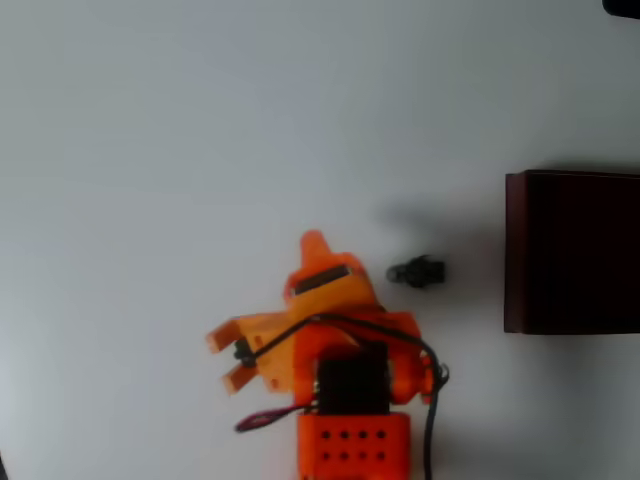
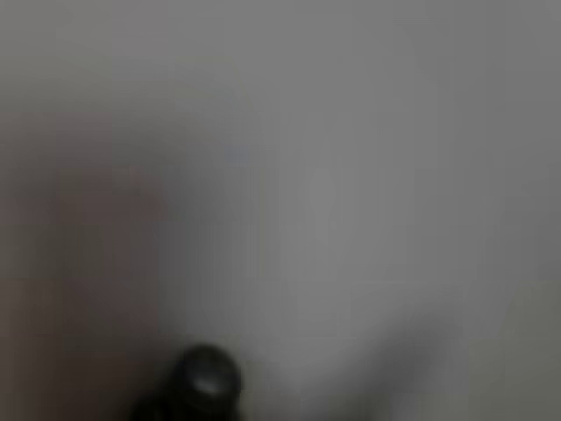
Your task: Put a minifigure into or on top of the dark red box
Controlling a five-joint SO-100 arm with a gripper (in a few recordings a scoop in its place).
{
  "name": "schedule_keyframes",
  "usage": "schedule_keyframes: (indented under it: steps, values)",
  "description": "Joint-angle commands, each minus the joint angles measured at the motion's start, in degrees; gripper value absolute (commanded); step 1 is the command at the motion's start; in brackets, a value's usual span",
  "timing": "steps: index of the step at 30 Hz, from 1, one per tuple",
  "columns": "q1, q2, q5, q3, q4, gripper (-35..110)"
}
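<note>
In the overhead view the tiny dark grey-black minifigure (image 1: 417, 271) lies on its side on the white bench (image 1: 180, 140), between the orange arm's claw (image 1: 316, 246) on the left and the large dark red box (image 1: 570, 252) at the right edge. Whether the claw is spread I cannot tell. The blurred wrist view shows a rounded dark shape with a grey glint at the bottom edge, probably the minifigure's head (image 2: 207, 381).
</note>
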Motion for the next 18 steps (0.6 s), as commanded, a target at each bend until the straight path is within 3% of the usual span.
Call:
schedule_keyframes:
  steps: [1,7,18]
  values:
    - [3.25,-3.69,-4.39,-3.43,-1.41,34]
    - [10.02,-8.96,-8.17,-4.92,-2.55,42]
    - [21.53,-18.54,-11.87,-8.79,-3.16,41]
